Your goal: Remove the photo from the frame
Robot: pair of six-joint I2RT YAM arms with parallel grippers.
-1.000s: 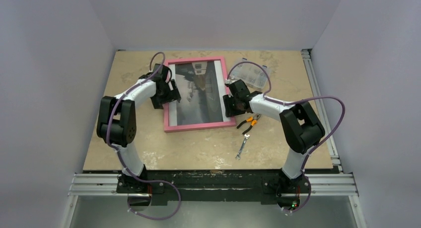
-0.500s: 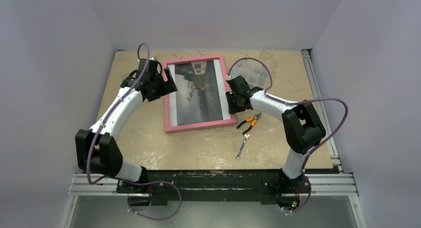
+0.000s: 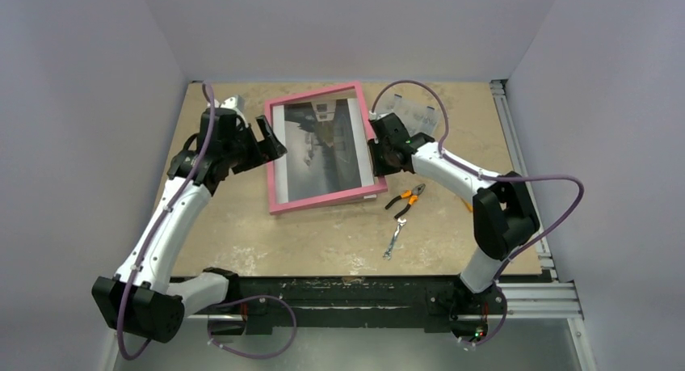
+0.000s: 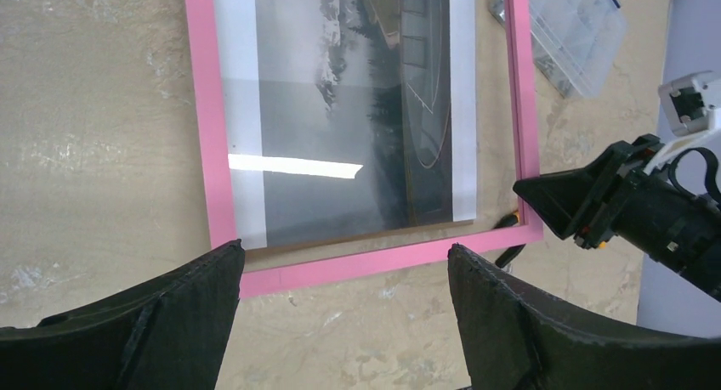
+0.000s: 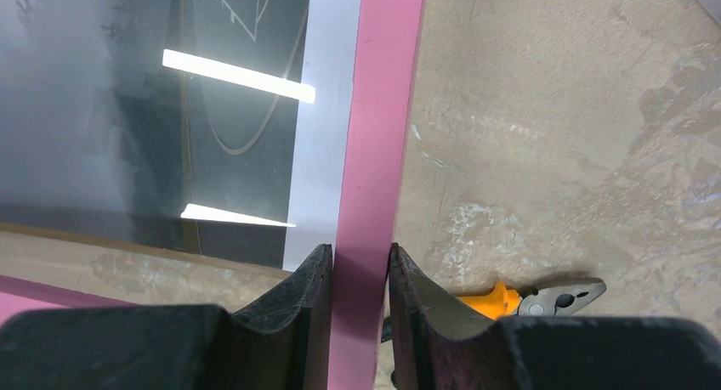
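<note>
The pink frame (image 3: 315,94) lies at the table's far middle, its right side raised off the table. The photo (image 3: 319,149), a dim grey print with white margins, shows inside it. My right gripper (image 3: 376,153) is shut on the frame's right rail (image 5: 383,110), one finger on each side of it (image 5: 361,267). In the left wrist view a strip of bare table top shows between the photo (image 4: 357,110) and the frame's near rail (image 4: 207,110). My left gripper (image 3: 273,145) is open and empty beside the frame's left rail, its fingers (image 4: 195,322) spread wide and touching nothing.
Orange-handled pliers (image 3: 406,200) lie just right of the frame's near corner and also show in the right wrist view (image 5: 544,301). A wrench (image 3: 393,240) lies nearer the front. A clear plastic organiser box (image 3: 416,112) sits behind my right gripper.
My left arm has risen and its gripper has come off the frame's left rail. My right gripper has raised the frame's right side.
</note>
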